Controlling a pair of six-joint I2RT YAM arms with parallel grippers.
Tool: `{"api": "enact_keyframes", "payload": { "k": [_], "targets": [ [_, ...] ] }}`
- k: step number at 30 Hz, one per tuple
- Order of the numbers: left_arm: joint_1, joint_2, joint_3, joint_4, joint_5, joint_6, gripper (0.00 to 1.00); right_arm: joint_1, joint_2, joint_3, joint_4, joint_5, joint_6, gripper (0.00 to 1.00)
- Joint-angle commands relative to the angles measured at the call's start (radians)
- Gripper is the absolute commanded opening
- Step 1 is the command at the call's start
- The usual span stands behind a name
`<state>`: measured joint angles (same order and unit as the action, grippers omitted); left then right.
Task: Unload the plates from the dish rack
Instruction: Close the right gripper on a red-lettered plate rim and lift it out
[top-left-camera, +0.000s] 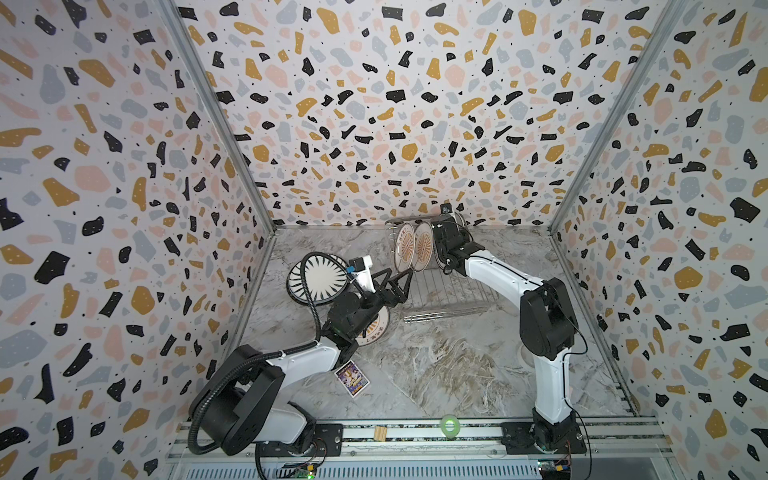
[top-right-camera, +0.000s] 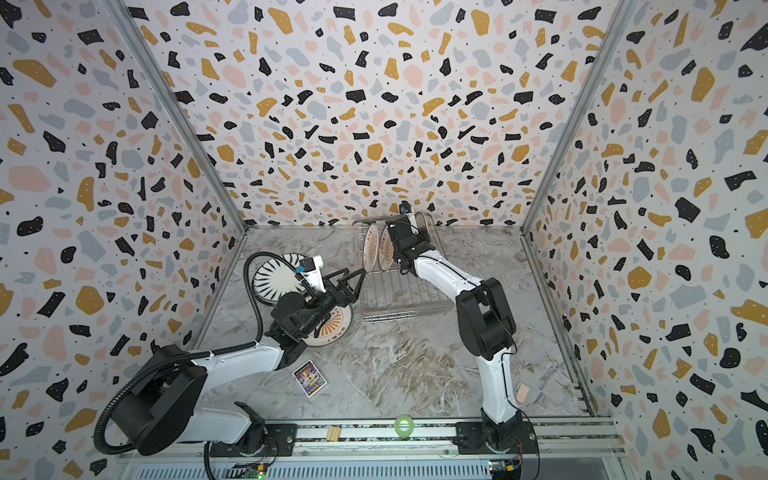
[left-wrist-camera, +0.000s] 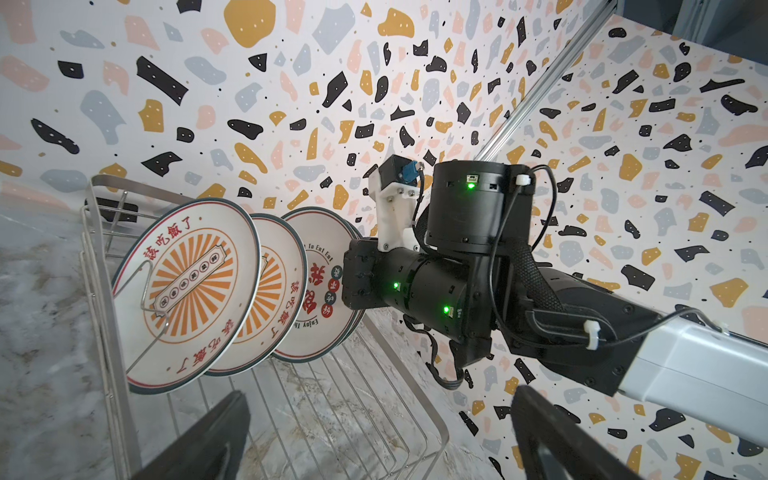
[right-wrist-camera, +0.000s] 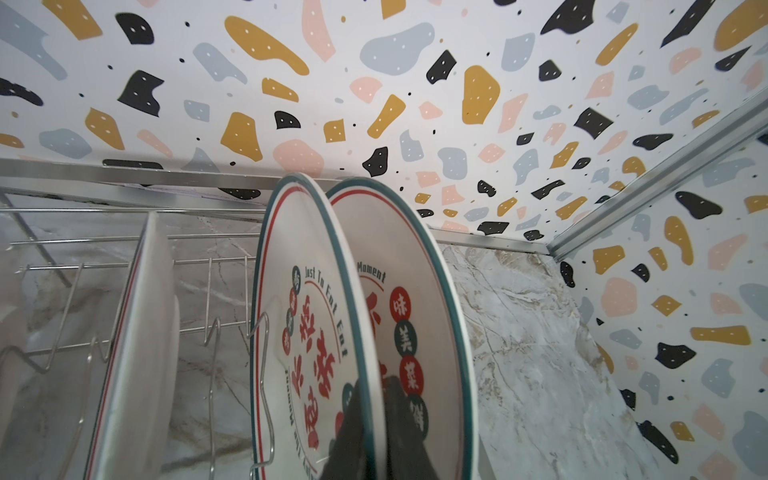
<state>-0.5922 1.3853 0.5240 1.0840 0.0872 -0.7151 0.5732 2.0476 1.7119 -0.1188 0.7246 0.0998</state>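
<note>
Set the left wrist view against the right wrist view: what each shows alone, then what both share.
Left wrist only: the orange faces of two sunburst plates, the right arm, and the open left gripper. Right wrist only: the right gripper shut on a red-character plate at its rim, and a second plate face-on behind it. Both: the dish rack and that gripped plate.

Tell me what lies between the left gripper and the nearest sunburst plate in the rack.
Only the dish rack's bare wire floor and one upright wire loop standing just before the sunburst plate; no other plate. The left wrist view shows it.
</note>
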Motion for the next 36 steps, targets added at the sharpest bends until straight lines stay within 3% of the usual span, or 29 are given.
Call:
{"api": "enact_keyframes", "payload": {
  "k": [1,15,24,27,31,36],
  "targets": [
    [-0.007,-0.003,-0.010,0.074,-0.006,0.000,1.00,0.023,-0.112,0.005,0.075,0.080,-0.045,0.06],
    [-0.006,-0.014,-0.016,0.077,0.000,0.003,1.00,0.080,-0.314,-0.172,0.216,0.188,-0.123,0.05],
    [-0.006,-0.033,-0.001,0.014,-0.016,0.002,1.00,0.144,-0.483,-0.342,0.313,0.199,-0.124,0.04],
    [-0.006,-0.040,-0.003,0.007,-0.031,-0.013,1.00,0.143,-0.567,-0.427,0.341,0.137,-0.085,0.04],
    [-0.006,-0.064,-0.001,-0.015,-0.052,-0.015,1.00,0.111,-0.688,-0.533,0.344,-0.049,-0.013,0.04],
    [-0.007,-0.075,0.018,-0.052,-0.054,0.000,1.00,0.057,-0.791,-0.641,0.361,-0.190,0.053,0.03]
  ]
}}
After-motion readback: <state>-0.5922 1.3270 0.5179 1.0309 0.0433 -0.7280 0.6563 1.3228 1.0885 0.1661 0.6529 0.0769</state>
